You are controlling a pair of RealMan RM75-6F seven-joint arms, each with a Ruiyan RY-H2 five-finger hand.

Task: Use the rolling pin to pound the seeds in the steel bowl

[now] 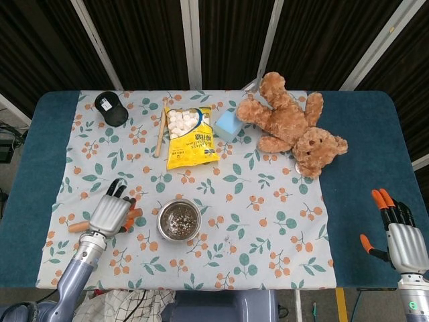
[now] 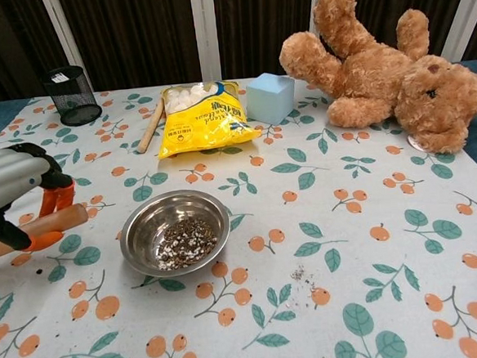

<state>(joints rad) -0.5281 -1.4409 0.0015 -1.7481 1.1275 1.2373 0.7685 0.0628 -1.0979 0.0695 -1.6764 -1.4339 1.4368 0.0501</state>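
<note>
Left hand (image 1: 109, 214) grips rolling pin (image 2: 31, 232) beside steel bowl (image 2: 175, 232) of seeds (image 2: 184, 242). Right hand (image 1: 404, 239) spread, holding nothing.

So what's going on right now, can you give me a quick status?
Left robot hand grips rolling pin, lifted beside steel bowl of seeds. Right robot hand idle, open. Nothing blocking bowl.

Bright, even light from overhead in both views, colours clean and flat. Shadows are soft and short, tucked close under the teddy bear (image 2: 387, 74) and the steel bowl (image 2: 175, 232), whose rim catches a mild glare. The backdrop behind the surface (image 1: 365, 168) stays dark. Focus is crisp across the middle; the left hand (image 2: 10, 187) looms soft at the chest view's edge.
</note>
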